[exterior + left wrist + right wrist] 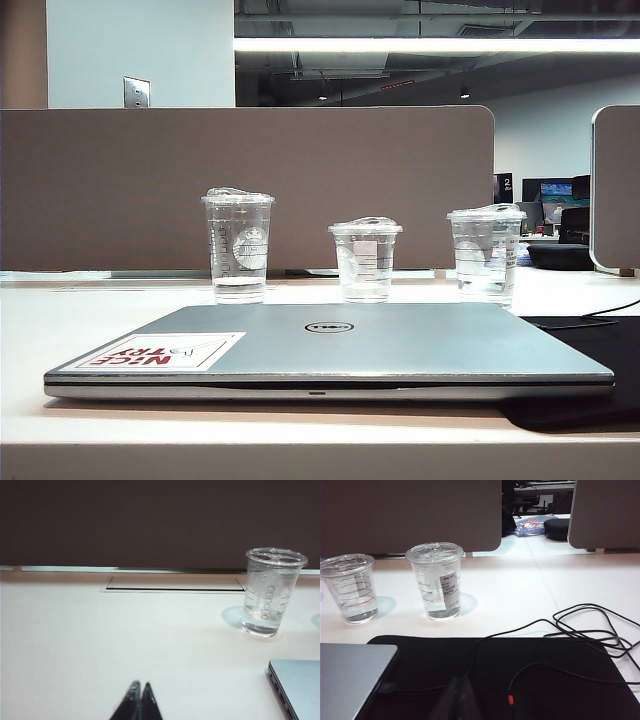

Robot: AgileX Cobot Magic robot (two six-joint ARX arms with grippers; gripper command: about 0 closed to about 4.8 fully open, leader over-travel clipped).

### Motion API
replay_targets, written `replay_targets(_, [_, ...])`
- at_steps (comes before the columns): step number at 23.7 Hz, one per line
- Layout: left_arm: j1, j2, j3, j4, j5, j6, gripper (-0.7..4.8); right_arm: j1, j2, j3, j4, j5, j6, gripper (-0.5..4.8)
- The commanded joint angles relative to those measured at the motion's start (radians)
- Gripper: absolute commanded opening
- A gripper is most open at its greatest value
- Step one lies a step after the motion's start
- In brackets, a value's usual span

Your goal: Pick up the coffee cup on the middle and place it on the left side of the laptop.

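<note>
Clear coffee cup [365,262] behind laptop [330,350]; left gripper [140,686] and right gripper [459,681] low

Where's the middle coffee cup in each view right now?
Exterior: coffee cup centre, behind the laptop.
Left wrist: not in it; only the logo cup; left hand shut.
Right wrist: the shorter cup beside the stickered cup; right hand blurred.
Shared landmark: the laptop.

The squat clear plastic lidded coffee cup [365,262] stands behind the closed silver laptop [330,350], between two taller clear cups [238,246] [486,254].
</note>
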Motion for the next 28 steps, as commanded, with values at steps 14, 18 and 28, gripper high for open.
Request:
replay_targets(14, [0.000,0.000,0.015,0.066,0.369,-0.237,-0.05,0.259,0.106,-0.004,0.018,0.005,0.000,-0.05])
replay_targets(18, [0.000,0.025,0.099,0.066,0.381,-0.263,-0.05,0.348,0.169,-0.004,0.017,0.005,0.000,-0.05])
replay_targets(28, [-0.087,0.834,0.315,0.530,0.528,-0.142,-0.05,0.401,0.190,-0.004,0.018,0.005,0.000,-0.05])
